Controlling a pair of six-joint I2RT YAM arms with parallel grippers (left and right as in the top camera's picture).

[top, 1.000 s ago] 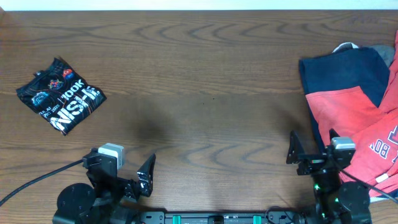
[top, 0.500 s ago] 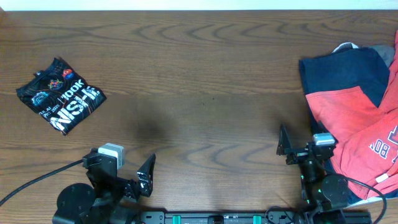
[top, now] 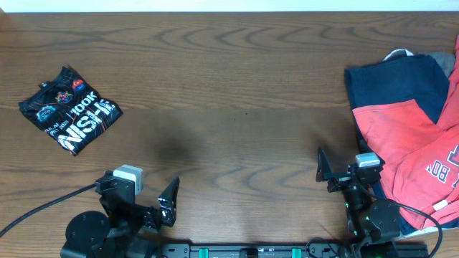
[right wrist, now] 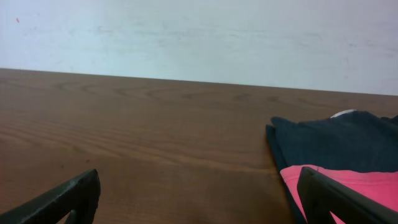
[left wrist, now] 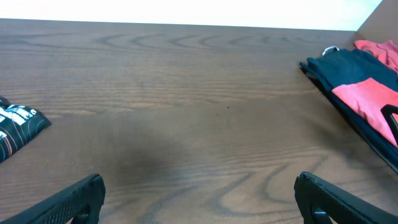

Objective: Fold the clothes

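A folded black jersey with white lettering and small coloured logos lies at the far left of the table; its corner shows in the left wrist view. A pile of red-and-navy garments lies at the right edge, also in the left wrist view and the right wrist view. My left gripper is open and empty near the front edge. My right gripper is open and empty, just left of the red-and-navy pile.
The wooden table spreads between the jersey and the pile. A white wall stands behind its far edge. A black cable runs from the left arm toward the front left.
My right gripper has moved left, away from the red-and-navy pile. The left arm and the clothes have not moved.
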